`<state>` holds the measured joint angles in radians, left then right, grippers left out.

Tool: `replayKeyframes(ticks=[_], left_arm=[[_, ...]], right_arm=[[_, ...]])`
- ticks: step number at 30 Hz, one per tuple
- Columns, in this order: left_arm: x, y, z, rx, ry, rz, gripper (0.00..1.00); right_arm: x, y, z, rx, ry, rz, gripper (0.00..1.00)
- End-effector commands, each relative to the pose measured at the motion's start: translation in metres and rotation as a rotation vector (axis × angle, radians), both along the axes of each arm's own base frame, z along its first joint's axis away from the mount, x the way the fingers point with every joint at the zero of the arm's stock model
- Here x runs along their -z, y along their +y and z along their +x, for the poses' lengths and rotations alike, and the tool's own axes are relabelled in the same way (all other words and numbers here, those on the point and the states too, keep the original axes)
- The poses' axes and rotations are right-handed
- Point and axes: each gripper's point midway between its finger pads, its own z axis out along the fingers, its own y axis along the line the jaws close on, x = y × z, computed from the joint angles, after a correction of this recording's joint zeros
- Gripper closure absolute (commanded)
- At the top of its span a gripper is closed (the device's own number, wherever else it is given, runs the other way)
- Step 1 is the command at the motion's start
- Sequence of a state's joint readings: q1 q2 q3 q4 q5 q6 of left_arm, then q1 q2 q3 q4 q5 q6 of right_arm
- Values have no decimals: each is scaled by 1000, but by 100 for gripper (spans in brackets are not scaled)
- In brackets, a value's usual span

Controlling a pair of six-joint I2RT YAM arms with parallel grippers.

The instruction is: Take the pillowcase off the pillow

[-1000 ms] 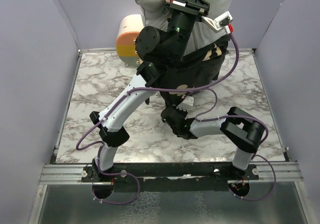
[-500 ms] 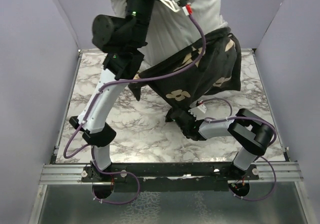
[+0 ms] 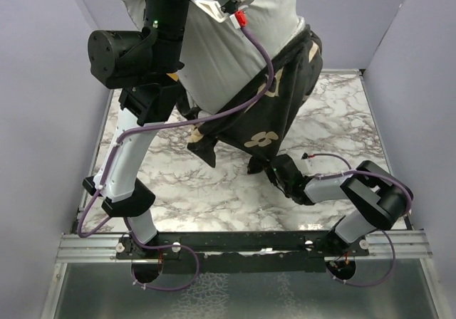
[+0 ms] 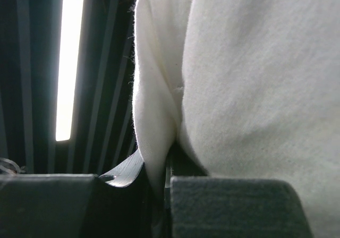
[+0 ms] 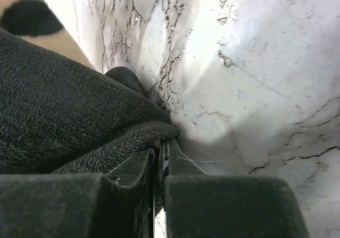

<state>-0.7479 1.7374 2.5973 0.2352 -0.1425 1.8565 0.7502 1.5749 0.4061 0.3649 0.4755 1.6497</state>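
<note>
My left gripper (image 4: 159, 177) is raised high at the top left of the top view, shut on a fold of the white pillow (image 4: 255, 78). The pillow (image 3: 221, 41) hangs up there, its lower end still inside the pillowcase (image 3: 263, 119), black with tan flowers. The pillowcase drapes down to the marble table. My right gripper (image 3: 258, 166) sits low on the table and is shut on the pillowcase's dark edge (image 5: 64, 116), pinning it against the tabletop in the right wrist view (image 5: 159, 153).
The marble table (image 3: 342, 127) is boxed in by grey-purple walls on the left, back and right. A metal rail (image 3: 242, 244) runs along the near edge. My left arm's purple cable (image 3: 267, 63) loops across the pillow and pillowcase.
My left arm has swung left and higher with the pillow, drawing more white cushion out of the pillowcase. My right gripper has slid slightly right, still holding the pillowcase.
</note>
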Motion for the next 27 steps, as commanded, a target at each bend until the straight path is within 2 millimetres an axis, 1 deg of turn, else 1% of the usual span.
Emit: replayKeyframes(ticks=[1,5,6,7,9,10,11,12,13,15,16,17,18,20,23,25,27], left_arm=[[-52,97,-140,-46,-402,-149,100],[-55,93,-147,-55,-426,-111,100],[-55,94,-148,-54,-427,-111,100],[-55,98,-149,-54,-419,-125,100],[-50,105,-139,-40,-365,-171,100],[-46,107,-129,-25,-318,-194,100],[-41,109,-121,-9,-275,-219,100],[-33,106,-108,20,-225,-240,100],[-24,101,-95,43,-172,-244,100],[-2,82,-65,70,-71,-227,100],[9,73,-51,81,-31,-221,100],[18,64,-39,89,-1,-215,100],[25,57,-29,98,20,-215,100],[31,49,-15,119,46,-240,100],[26,47,-4,161,54,-309,100],[20,48,-3,169,43,-333,100],[16,46,-4,170,27,-330,100]], right_arm=[[89,-77,-83,25,372,-232,99],[94,-78,-86,20,387,-236,99],[94,-78,-86,18,386,-235,99],[92,-77,-85,14,375,-234,99],[81,-69,-72,-65,308,-270,99],[73,-62,-64,-121,268,-290,99],[60,-51,-53,-185,209,-303,98],[45,-38,-44,-261,135,-315,89],[26,-23,-33,-336,39,-307,77],[-15,10,-21,-526,-178,-289,52],[-33,26,-21,-632,-276,-289,41],[-48,40,-24,-753,-367,-314,33],[-59,51,-28,-848,-424,-324,27],[-75,64,-37,-981,-499,-338,21],[-93,72,-55,-1134,-605,-356,15],[-103,69,-62,-1175,-637,-383,14],[-114,63,-66,-1175,-682,-414,12]])
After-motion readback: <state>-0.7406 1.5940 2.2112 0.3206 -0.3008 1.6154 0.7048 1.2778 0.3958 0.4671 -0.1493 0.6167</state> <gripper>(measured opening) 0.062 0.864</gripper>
